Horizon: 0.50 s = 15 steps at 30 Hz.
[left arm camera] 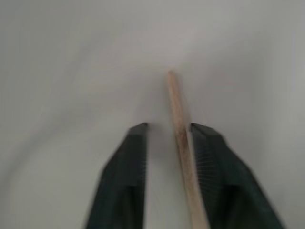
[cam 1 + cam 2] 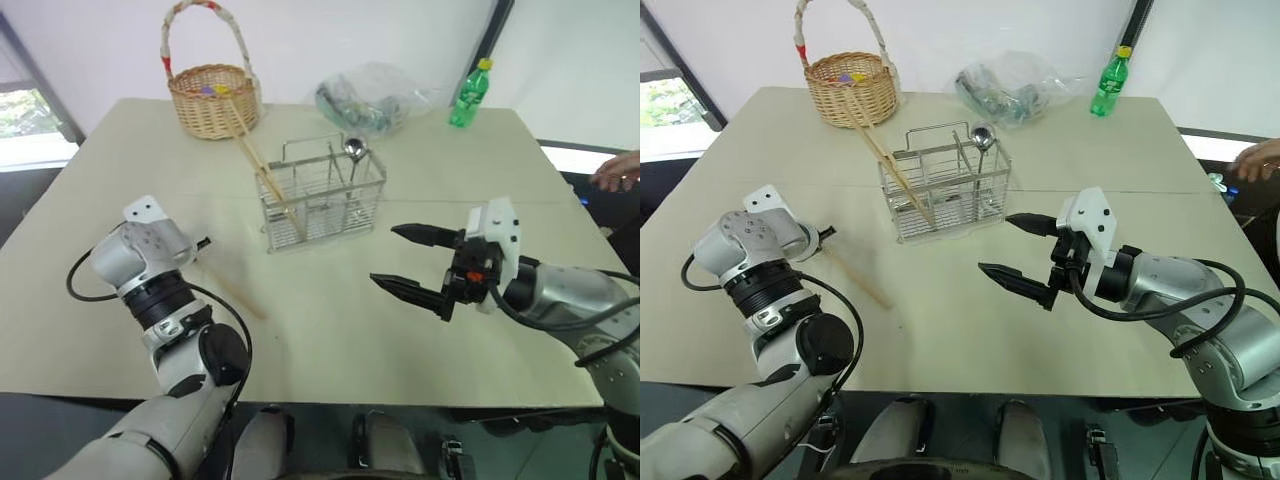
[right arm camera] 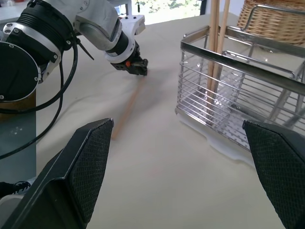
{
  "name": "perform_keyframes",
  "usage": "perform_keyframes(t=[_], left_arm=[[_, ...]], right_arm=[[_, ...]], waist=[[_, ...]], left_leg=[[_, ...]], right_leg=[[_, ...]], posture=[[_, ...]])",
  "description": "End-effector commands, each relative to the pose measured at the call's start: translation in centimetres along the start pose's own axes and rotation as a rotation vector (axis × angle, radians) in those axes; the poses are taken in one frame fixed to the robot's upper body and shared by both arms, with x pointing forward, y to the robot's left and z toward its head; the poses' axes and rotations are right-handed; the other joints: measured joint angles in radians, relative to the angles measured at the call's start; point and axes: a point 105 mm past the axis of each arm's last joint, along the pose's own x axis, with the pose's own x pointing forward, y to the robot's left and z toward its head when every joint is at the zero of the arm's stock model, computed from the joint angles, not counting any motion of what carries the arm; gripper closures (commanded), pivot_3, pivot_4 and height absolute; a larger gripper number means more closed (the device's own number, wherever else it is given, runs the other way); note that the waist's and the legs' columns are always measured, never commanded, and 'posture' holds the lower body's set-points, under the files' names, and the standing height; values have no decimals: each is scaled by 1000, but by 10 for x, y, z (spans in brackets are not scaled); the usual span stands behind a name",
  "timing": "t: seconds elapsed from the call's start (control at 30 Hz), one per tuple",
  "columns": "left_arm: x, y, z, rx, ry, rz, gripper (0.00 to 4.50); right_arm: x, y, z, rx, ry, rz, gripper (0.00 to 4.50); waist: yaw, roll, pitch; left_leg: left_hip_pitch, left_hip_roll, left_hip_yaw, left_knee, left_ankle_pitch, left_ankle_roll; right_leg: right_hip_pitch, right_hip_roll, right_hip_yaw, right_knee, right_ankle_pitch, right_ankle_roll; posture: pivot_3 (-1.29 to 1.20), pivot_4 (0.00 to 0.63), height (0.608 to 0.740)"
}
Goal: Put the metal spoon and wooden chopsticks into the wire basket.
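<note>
My left gripper [image 3: 137, 67] is closing around a loose chopstick [image 1: 181, 143] lying on the table [image 2: 330, 330] — its fingers not yet pressed together on it. My right gripper [image 2: 412, 262] is hovering spread wide near the basket [image 2: 320, 195], which is holding the spoon [image 2: 353, 150] and other chopsticks [image 2: 262, 172] — leaning out.

The wire basket [image 2: 320, 195] is bright, glossy metal grid. The metal spoon [image 2: 354, 149] shines like polished steel. The wooden chopsticks [image 2: 262, 172] are pale, matt bare wood. On the far left, the wicker basket [image 2: 212, 98] looks rough and woven. The table [image 2: 330, 320] is smooth, matt beige. The right gripper [image 2: 412, 262] has matt black, finely textured finger pads.
</note>
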Motion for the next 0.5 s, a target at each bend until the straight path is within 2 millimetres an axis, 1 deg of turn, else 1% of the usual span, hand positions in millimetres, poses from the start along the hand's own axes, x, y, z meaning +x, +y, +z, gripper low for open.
perform_keyframes(t=[0.03, 0.1, 0.17, 0.23, 0.33, 0.37, 0.43, 0.47, 0.5], left_arm=[[1, -10, 2, -8, 6, -45, 4452], [1, -10, 5, -14, -2, -44, 4452], [0, -8, 12, -21, -29, -42, 4452], [-3, -5, 32, -16, -118, -45, 4452], [-13, 0, 75, -60, -299, -77, 4452], [-20, 4, 95, -77, -384, -94, 4452], [-43, 1, 137, -116, -572, -198, 4452], [-58, -3, 155, -129, -656, -268, 4452], [-72, -8, 169, -133, -724, -336, 4452]], right_arm=[[-3, 3, 12, -44, -42, -6, 0], [-3, 2, 12, -44, -43, -8, 0], [-3, 1, 11, -45, -43, -9, 0], [-3, 0, 11, -46, -44, -12, 0], [-4, -3, 11, -46, -44, -19, 0], [-5, -4, 11, -47, -43, -21, 0], [-5, -4, 13, -52, -40, -19, 0], [-6, -4, 14, -59, -38, -17, 0], [-6, -5, 15, -64, -37, -14, 0]], waist=[[1, 0, 0], [-2, 0, 0], [-5, 0, 0], [-7, -1, 1], [-12, -3, 2], [-12, -4, 2], [-11, -4, 2], [-9, -4, 3], [-9, -4, 3]], left_leg=[[0, 0, 0, 0, 0, 0], [0, 0, 0, 0, 0, 0], [0, 0, 0, -1, 0, 1], [0, 0, 0, -1, 0, 0], [-1, 1, 0, -1, 0, 0], [-1, 2, 0, -1, 0, 0], [-2, 2, 0, -1, 1, 0], [-2, 2, 0, -1, 1, 0], [-2, 2, 0, -1, 1, 0]], right_leg=[[0, 0, 0, 0, 0, 0], [0, 0, 0, 0, 0, 0], [-1, 0, 0, 0, 0, 0], [-1, 0, 0, 0, 0, 0], [-3, 2, 0, 0, 0, 0], [-4, 2, 0, 0, 0, 0], [-5, 2, 0, 0, 1, -1], [-5, 2, 0, 0, 1, -1], [-5, 2, 0, 0, 1, -1]], posture=[[0, 150, 666], [0, 150, 666], [0, 150, 666], [0, 150, 666], [0, 150, 666], [0, 150, 666], [0, 150, 666], [0, 150, 666], [0, 150, 666]])
